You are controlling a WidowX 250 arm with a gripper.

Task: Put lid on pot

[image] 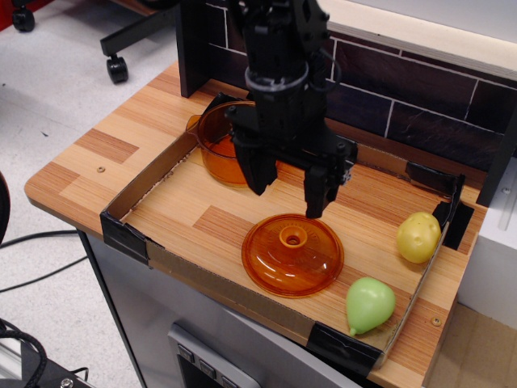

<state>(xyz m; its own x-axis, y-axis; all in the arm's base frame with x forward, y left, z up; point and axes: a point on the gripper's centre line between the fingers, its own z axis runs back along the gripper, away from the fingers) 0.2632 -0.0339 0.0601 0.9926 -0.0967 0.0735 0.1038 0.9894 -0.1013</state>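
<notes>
The orange lid (292, 255) lies flat near the tray's front edge, its small knob (293, 238) pointing up. The orange pot (218, 144) stands at the back left of the tray, partly hidden behind my arm. My black gripper (286, 203) hangs open just above the lid's back edge, one finger (260, 171) to the left and one finger (317, 194) to the right, with nothing between them. It is between the pot and the lid.
A low cardboard tray wall (153, 170) with black taped corners rings the wooden surface. A yellow potato-like toy (418, 237) and a green pear-like toy (370, 304) sit at the right. A dark brick backsplash (404, 97) stands behind.
</notes>
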